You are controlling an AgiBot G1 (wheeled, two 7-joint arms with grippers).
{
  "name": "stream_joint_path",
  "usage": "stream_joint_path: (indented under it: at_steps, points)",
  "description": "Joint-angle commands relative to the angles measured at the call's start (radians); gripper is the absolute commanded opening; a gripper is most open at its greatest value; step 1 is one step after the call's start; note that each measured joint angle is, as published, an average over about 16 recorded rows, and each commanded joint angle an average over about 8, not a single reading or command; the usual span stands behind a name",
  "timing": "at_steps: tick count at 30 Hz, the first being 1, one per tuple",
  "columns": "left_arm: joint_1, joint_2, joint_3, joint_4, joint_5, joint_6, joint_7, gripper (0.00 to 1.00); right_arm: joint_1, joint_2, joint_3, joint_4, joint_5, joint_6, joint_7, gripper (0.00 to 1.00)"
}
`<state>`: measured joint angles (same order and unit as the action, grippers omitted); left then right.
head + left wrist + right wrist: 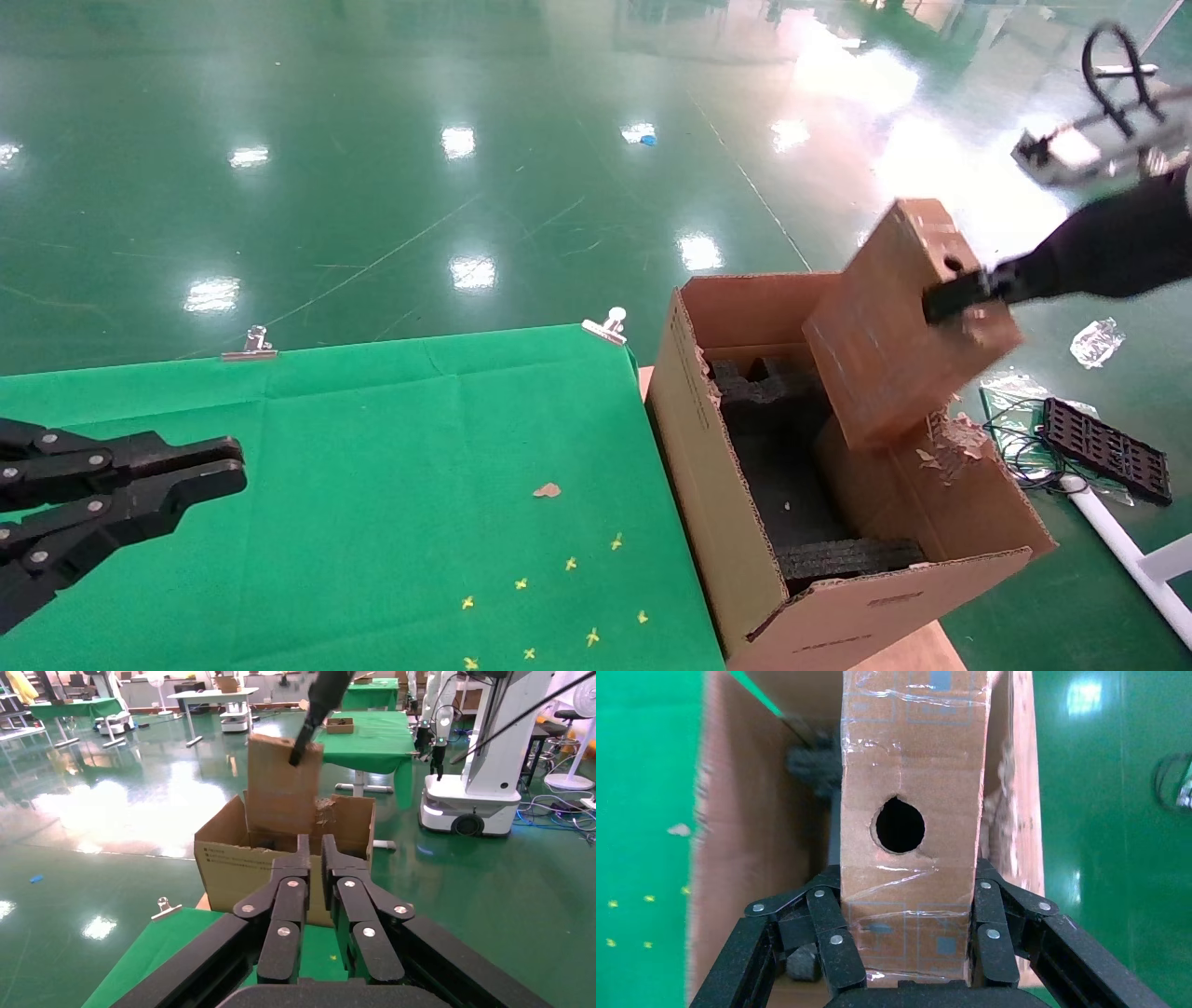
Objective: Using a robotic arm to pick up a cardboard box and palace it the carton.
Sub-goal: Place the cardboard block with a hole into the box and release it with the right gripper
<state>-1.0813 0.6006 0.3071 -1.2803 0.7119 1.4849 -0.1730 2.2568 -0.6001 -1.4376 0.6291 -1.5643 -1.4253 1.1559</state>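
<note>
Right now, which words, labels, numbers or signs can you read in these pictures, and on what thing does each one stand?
No text can be read in any view.
Carton: small dark print near an upper corner of its side, too small to read.
Carton's front flap: faint marks, too blurred to read.
Cardboard box, held by the right gripper: square blue-grey printed marks under clear tape, no legible characters.

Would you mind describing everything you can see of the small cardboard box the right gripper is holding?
The cardboard box is slim, rectangular, brown and scuffed, wrapped in clear glossy tape, with a round hole in its narrow face. The right gripper is shut on it near that end, a finger on each broad side. It hangs tilted in the air, its lower end dipping into the open carton above the black foam, near the torn flap. Only the gripper clearly touches it.
</note>
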Motion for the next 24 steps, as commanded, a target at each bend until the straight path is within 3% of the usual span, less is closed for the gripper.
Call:
stream_joint_path:
  at_steps: [1,16,24]
  points:
    - [0.0,0.0,0.0,0.0,0.0,0.0,0.0,1.0,-0.037,0.022,-0.007,0.002,0.001,0.02,0.028,0.0]
    - [0.0,0.0,0.001,0.0,-0.001,0.0,0.0,1.0,-0.157,0.045,-0.051,0.04,-0.026,0.068,0.065,0.0]
    - [0.0,0.0,0.001,0.0,-0.001,0.0,0.001,1.0,-0.215,0.059,-0.06,0.055,-0.031,0.137,0.085,0.0]
